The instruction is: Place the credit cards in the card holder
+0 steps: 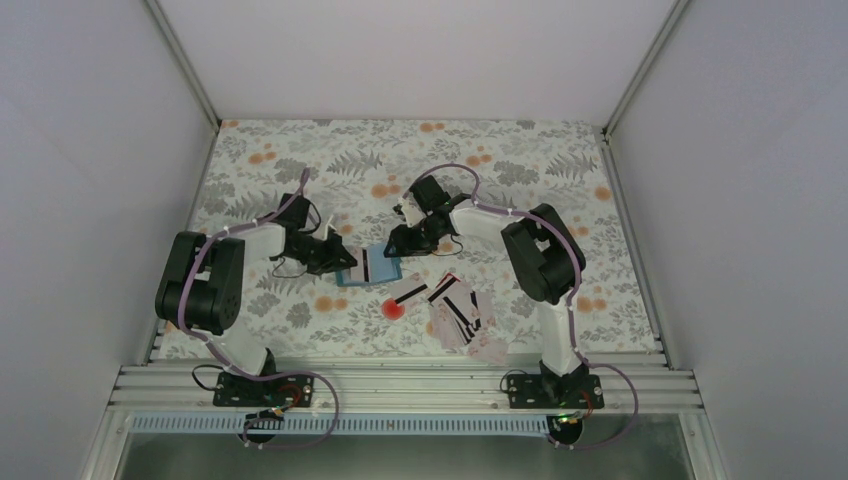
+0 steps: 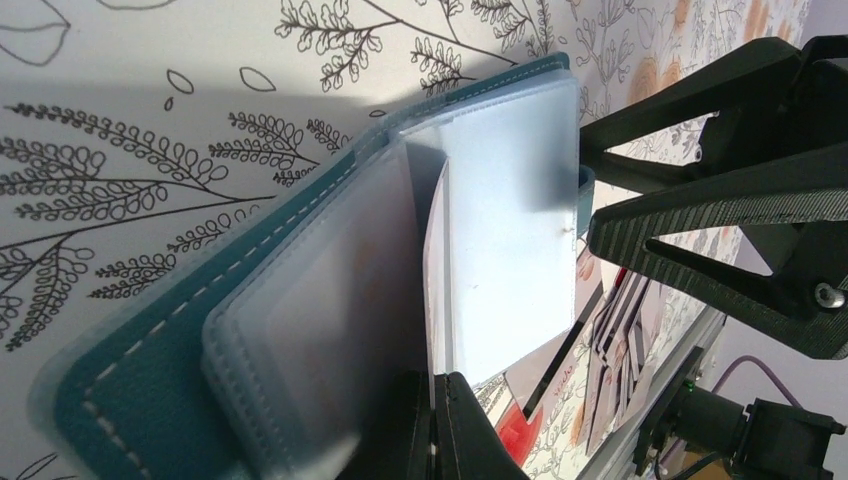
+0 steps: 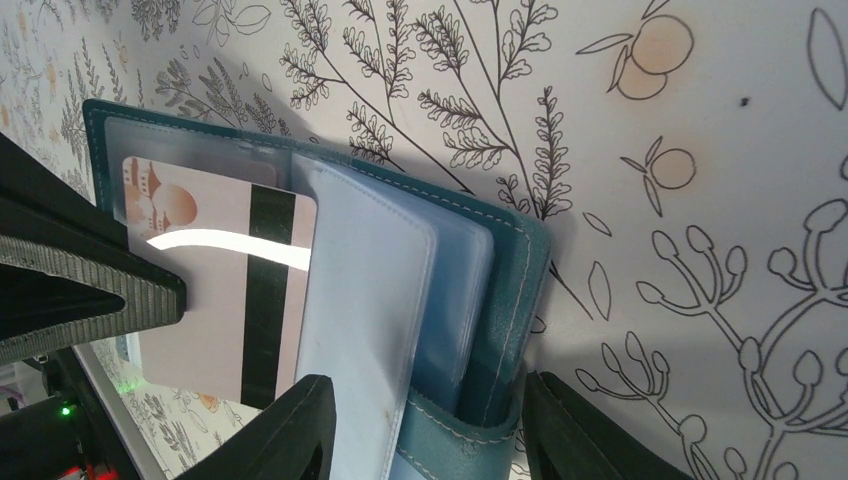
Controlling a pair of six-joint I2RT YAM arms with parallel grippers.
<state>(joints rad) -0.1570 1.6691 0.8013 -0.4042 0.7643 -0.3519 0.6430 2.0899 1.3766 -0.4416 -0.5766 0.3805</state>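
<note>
Mid-frame in the overhead view, on the floral-print tabletop (image 1: 300, 150), a small blue stitched folding card holder (image 1: 392, 268) lies open w/ both arms reaching in on it. The left gripper (image 1: 338, 262) meets it from the left of the frame, the right gripper (image 1: 393, 240) from just above-right.

Right wrist view: the right gripper's two black fingers (image 3: 300, 430) sit either side of the card holder's lower edge. Blue cover & a stack of clear plastic sleeves (image 3: 365, 300) fill the gap btwn them, so it's grasping the card holder, jaws part-way apart. A pale, thin plastic striped card (image 3: 215, 300), black stripe across it, lies on the holder's left half, and its right end overlaps a sleeve. The left gripper's tip touches the striped card at centre-left of the frame.

Left wrist view: the left gripper is clenched tight at bottom centre, fingertips (image 2: 460, 420) pinching a thin pale edge seen end-on, apparently the striped card.

Overhead again, lower right of the holder: the loose cards (image 1: 458, 308), pale rectangular plastic w/ black stripes, lie in an overlapping heap near the holder. A round red spot (image 1: 392, 309) sits just left of the heap.
</note>
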